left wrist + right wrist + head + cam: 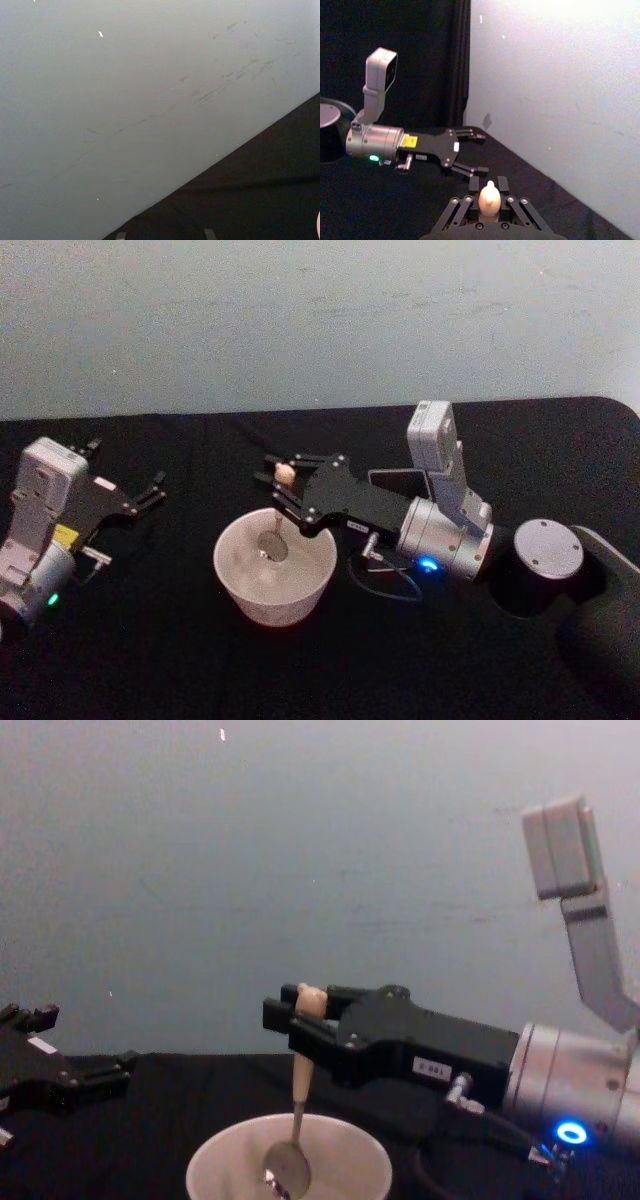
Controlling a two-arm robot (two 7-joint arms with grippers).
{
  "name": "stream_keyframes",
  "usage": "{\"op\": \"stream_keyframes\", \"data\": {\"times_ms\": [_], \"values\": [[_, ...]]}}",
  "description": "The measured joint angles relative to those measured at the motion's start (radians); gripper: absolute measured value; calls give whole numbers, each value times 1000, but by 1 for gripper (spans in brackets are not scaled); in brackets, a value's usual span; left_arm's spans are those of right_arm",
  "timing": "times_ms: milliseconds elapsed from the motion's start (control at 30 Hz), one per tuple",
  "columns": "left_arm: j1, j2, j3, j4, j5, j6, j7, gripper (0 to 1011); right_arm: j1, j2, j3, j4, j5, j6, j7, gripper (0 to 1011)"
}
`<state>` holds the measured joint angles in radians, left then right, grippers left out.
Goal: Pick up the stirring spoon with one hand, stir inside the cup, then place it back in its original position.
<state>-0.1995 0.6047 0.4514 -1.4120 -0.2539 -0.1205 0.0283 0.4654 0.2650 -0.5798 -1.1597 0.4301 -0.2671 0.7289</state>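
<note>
Nearest us, the off-white cup [275, 602] is sitting mid-bench. We are holding the stirring spoon [298, 1082] upright, the right gripper [281, 480] clamped on its knobbed handle so the metal bowl is dipping inside for stirring. The left gripper [126, 468] is hovering empty, fingers spread, by the bench's left edge.

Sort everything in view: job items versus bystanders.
Job: stirring spoon; cup; right end effector, holding the spoon in the cup; dark holder box behind it.
Bystanders: left end effector, open, parked at left; black cylinder with grey top, right.
</note>
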Motion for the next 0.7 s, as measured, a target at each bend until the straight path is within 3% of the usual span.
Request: {"op": "stream_keyframes", "data": {"times_ms": [467,700], "values": [[0,0,0,0,0,0,0,1001,-24,53,45,-157,56,4,4,212],[0,0,0,0,0,0,0,1001,-52,106,92,-266,77,27,-45,212]]}}
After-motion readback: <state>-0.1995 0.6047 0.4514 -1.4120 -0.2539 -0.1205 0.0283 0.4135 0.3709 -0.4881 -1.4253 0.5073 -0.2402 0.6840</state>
